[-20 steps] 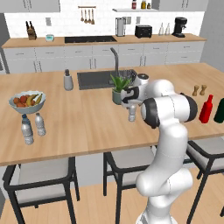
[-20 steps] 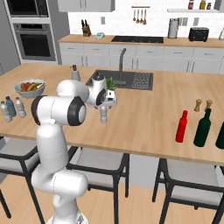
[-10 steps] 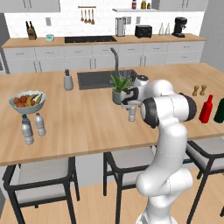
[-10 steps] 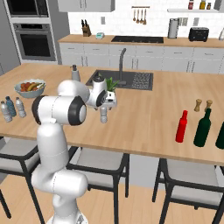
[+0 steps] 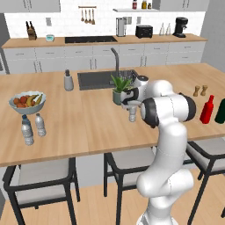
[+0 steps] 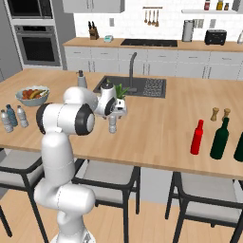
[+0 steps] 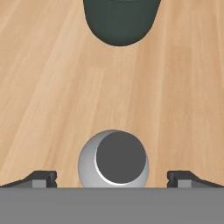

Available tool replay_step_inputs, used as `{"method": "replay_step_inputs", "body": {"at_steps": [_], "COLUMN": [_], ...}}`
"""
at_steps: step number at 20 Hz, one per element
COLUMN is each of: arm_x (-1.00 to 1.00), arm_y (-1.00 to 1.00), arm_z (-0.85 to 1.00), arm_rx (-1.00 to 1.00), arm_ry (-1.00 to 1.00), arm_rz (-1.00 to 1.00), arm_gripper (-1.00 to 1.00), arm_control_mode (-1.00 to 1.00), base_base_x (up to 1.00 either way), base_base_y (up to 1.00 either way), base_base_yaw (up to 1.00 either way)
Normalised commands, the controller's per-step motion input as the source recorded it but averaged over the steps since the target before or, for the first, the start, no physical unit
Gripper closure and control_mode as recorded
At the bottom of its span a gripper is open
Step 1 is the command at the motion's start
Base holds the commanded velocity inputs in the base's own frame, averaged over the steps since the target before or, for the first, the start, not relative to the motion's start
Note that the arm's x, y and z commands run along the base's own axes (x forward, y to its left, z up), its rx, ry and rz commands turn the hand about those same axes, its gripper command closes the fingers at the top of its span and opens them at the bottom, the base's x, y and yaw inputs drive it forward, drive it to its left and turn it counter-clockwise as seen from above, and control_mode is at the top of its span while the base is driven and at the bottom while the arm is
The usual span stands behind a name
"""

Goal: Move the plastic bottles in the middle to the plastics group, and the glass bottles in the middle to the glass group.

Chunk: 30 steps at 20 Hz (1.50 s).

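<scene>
Fingertips (image 7: 41,178) spread wide, nothing gripped; gripper (image 7: 113,180) looks straight down on a plastic bottle (image 7: 113,158) at bottom centre of hand view, cap up, long axis vertical, between the tips but not touching. Dark plant pot (image 7: 121,19) at top centre. Next, likely: drop lower, close on bottle.

One bottle (image 5: 132,115) stands mid-worktop (image 5: 88,123), directly under the pincer (image 5: 132,105) and just before the potted plant (image 5: 119,90). Three bottles (image 5: 27,130) stand far left, before the fruit bowl (image 5: 27,102). The tall bottles (image 6: 198,137) stand far right.
</scene>
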Motion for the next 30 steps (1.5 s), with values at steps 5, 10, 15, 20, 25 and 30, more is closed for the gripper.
{"method": "replay_step_inputs", "body": {"at_steps": [5,10,15,20,25,30], "arm_x": [0.00,-0.16,-0.57,-0.65,-0.57,-0.53], "arm_y": [0.00,0.01,0.39,0.87,1.00,0.79], "arm_z": [0.00,0.02,0.46,0.63,0.43,0.04], "arm_rx": [0.00,0.00,0.00,0.00,0.00,0.00], "arm_ry": [0.00,-0.01,-0.02,0.00,0.00,-0.02], "arm_rz": [0.00,0.01,0.10,0.23,0.33,0.27], "arm_gripper": [1.00,1.00,1.00,1.00,1.00,1.00], "arm_control_mode": [-1.00,-1.00,-1.00,-1.00,-1.00,-1.00], "base_base_x": [0.00,0.00,0.00,0.00,0.00,0.00], "base_base_y": [0.00,0.00,0.00,0.00,0.00,0.00], "base_base_yaw": [0.00,0.00,0.00,0.00,0.00,0.00]}}
